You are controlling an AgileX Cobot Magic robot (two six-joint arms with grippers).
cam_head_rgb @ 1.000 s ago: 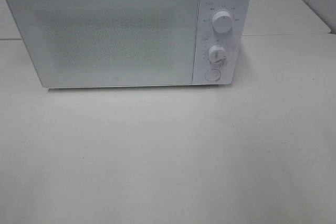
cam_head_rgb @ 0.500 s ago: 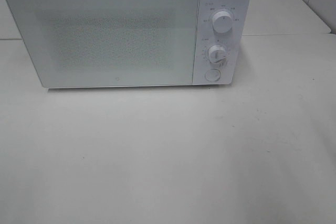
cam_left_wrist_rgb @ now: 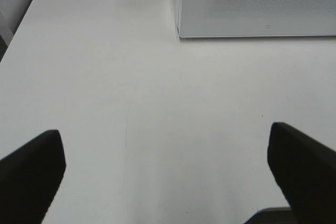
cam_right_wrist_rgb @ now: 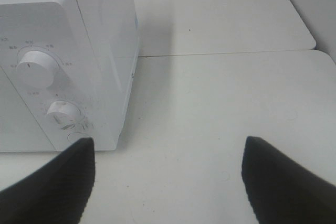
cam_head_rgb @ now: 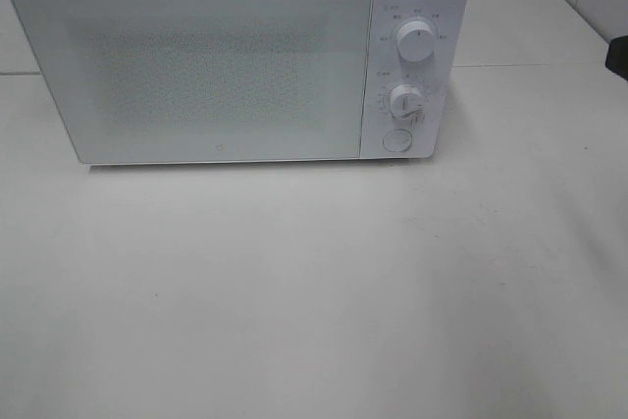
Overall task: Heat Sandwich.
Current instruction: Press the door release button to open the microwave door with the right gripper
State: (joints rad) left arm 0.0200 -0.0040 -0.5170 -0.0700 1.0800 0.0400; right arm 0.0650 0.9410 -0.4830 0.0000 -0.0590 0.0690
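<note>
The sandwich and its pink plate are out of view in every frame. A white microwave (cam_head_rgb: 196,66) stands at the back of the table with its door shut; nothing shows through the door. My left gripper (cam_left_wrist_rgb: 164,145) is open and empty over bare table, in front of the microwave's left corner (cam_left_wrist_rgb: 252,3). My right gripper (cam_right_wrist_rgb: 169,150) is open and empty, just right of the microwave's control panel (cam_right_wrist_rgb: 47,93). In the high view only a dark part of the right arm (cam_head_rgb: 619,56) shows at the right edge.
The panel has an upper knob (cam_head_rgb: 416,43), a lower knob (cam_head_rgb: 405,101) and a round button (cam_head_rgb: 395,140). A second white table (cam_right_wrist_rgb: 220,9) adjoins behind, with a seam between. The white tabletop (cam_head_rgb: 314,291) spreads in front of the microwave.
A dark part of the right arm has come into the high view at the right edge. The microwave has not moved.
</note>
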